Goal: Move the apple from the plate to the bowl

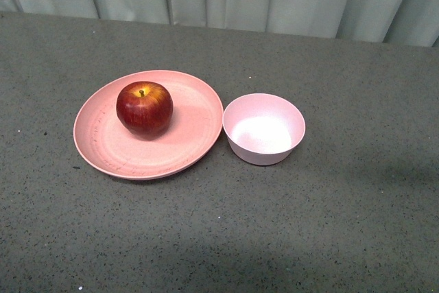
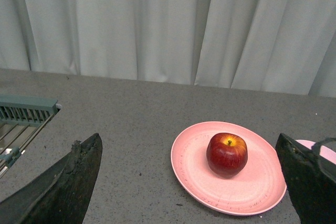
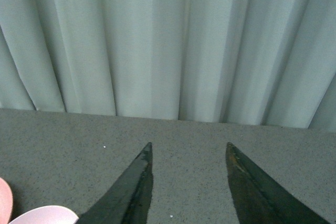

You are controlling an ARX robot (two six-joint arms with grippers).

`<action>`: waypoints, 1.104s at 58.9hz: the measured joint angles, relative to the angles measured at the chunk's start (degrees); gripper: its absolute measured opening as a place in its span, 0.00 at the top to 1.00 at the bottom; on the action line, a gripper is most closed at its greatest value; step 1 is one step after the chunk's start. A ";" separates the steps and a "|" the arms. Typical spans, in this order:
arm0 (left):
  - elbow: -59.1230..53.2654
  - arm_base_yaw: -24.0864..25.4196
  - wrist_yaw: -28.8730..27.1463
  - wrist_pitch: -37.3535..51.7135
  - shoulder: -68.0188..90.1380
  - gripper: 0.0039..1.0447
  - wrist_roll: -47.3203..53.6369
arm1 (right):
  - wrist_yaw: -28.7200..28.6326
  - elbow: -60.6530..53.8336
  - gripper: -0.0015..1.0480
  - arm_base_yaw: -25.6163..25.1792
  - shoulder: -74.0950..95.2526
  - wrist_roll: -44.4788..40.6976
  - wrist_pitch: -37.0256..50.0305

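Apple on the plate, bowl beside it, both grippers apart from them.

The apple is dark red and glossy, with a yellow patch around its short stem. It stands upright on the salmon-pink plate, a little off the middle. The pale-pink bowl stands just beside the plate, on its right. The left gripper hangs over the grey table, short of the plate and facing the apple, jaws spread wide and holding nothing. The right gripper faces the curtain, jaws parted more narrowly, also holding nothing.
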 joint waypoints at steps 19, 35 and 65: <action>0.00 0.00 0.02 0.00 0.02 0.06 0.00 | -4.76 -9.86 0.99 -4.92 -14.93 0.24 -6.32; 0.00 0.00 0.00 0.00 0.02 0.06 0.00 | -11.06 -14.40 0.99 -10.34 -29.33 0.28 -16.17; 0.00 0.00 0.00 0.00 0.02 0.06 0.00 | -11.41 -16.92 0.99 -11.63 -51.91 0.31 -35.47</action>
